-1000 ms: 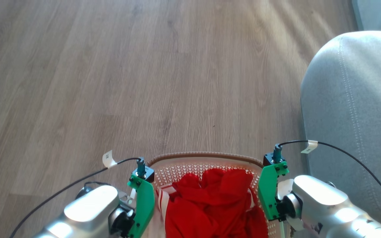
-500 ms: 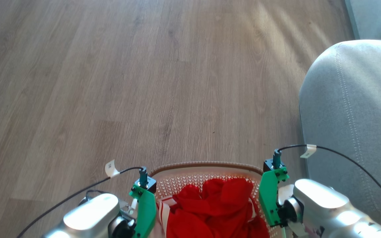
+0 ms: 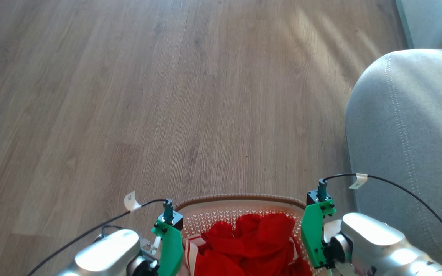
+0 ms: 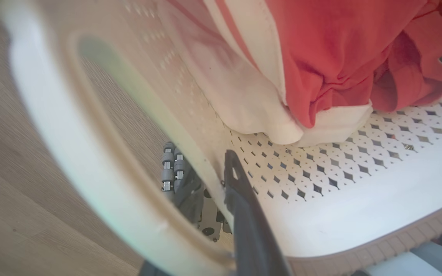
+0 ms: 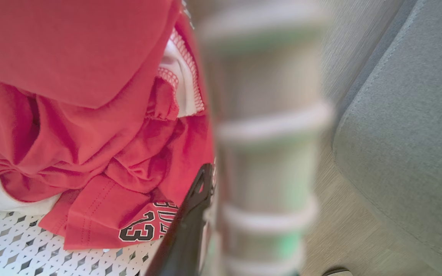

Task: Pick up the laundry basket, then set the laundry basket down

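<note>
The laundry basket (image 3: 240, 198), with a red jersey (image 3: 251, 245) inside, is between both arms, just beside a grey sofa (image 3: 409, 134). The left hand (image 4: 202, 165) seems to pinch the basket's side wall under the white handle (image 4: 79, 161). The right hand (image 5: 217, 184) has one finger (image 5: 190, 222) inside; its grip I cannot tell.

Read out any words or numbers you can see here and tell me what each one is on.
"3", after a partly hidden digit: black digits on the red shirt in the laundry basket.
Letters above the "3": cut off by folds, unreadable.
Left cable tag and right cable tag: marks too small to read.
</note>
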`<state>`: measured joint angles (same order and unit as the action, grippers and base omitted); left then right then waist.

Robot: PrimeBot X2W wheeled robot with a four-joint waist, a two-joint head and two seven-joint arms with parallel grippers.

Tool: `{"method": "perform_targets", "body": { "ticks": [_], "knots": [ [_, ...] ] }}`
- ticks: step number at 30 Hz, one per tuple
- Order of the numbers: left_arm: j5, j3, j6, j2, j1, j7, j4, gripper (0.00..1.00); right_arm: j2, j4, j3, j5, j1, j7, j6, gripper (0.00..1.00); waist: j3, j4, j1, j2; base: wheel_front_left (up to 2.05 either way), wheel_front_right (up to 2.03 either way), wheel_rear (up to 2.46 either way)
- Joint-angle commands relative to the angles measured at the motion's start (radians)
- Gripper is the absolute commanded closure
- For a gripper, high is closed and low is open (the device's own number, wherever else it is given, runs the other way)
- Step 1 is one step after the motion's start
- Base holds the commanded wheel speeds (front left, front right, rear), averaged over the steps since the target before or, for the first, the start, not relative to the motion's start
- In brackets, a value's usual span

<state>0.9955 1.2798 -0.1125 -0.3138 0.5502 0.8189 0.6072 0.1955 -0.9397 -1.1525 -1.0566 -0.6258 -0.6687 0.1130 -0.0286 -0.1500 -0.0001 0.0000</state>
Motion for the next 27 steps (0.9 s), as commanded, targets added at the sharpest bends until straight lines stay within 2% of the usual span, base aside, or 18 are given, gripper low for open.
{"method": "perform_targets", "body": {
  "ticks": [1,27],
  "knots": [
    [-0.03,0.0,-0.018,0.015,0.028,0.02,-0.056,1.0,-0.046,0.055,-0.011,0.009,-0.028,0.009,0.018,1.0,0.0,0.0,0.0001,0.0,0.0,0.0,0.0],
    [-0.059,0.0,-0.018,0.019,0.03,0.014,-0.032,1.0,-0.046,0.033,-0.04,-0.016,-0.039,0.023,0.018,1.0,0.003,-0.001,0.0001,0.0,0.0,0.0,0.0]
  ]
}}
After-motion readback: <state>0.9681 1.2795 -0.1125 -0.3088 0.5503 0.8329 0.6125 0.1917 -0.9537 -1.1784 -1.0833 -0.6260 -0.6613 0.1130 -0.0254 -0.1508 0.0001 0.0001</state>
